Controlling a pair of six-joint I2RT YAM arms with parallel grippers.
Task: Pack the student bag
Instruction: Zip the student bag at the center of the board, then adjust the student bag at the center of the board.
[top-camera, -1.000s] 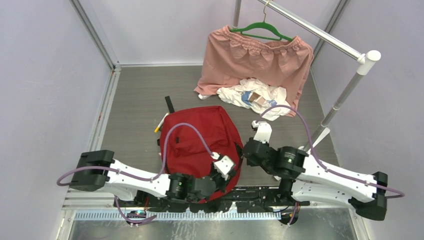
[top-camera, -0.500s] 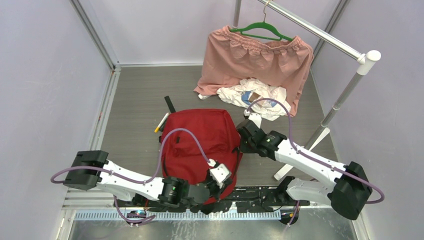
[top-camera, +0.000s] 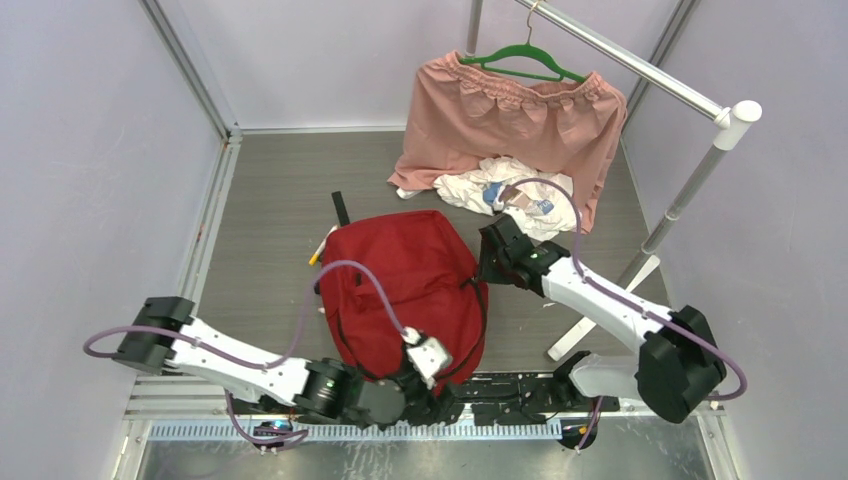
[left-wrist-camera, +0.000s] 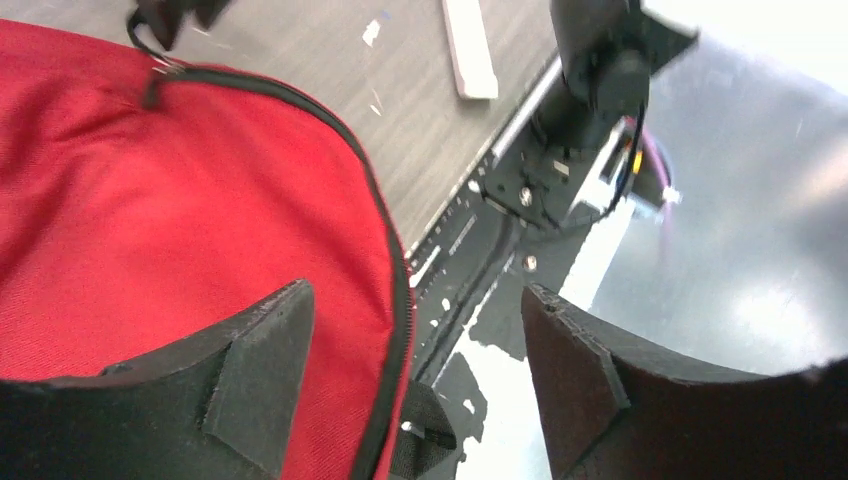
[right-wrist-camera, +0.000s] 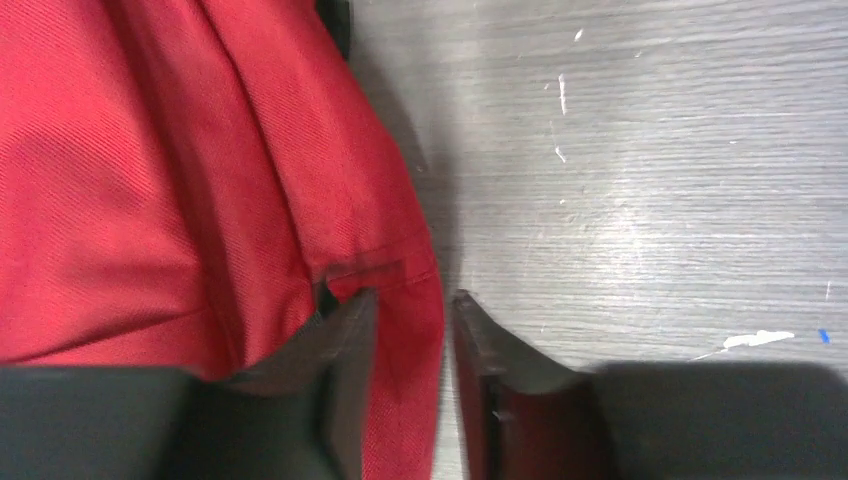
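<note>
Red student bag (top-camera: 400, 280), right pincer (right-wrist-camera: 412, 310) loosely around its edge, left pincer (left-wrist-camera: 415, 300) spread

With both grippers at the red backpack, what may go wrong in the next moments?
1. A fold of the red backpack lies between the narrowly parted fingers of the right gripper; pulling away could drag the bag.
2. The backpack's near end reaches the black rail by the open left gripper; it might catch there.
3. The left arm's purple cable crosses the bag and may snag.
</note>
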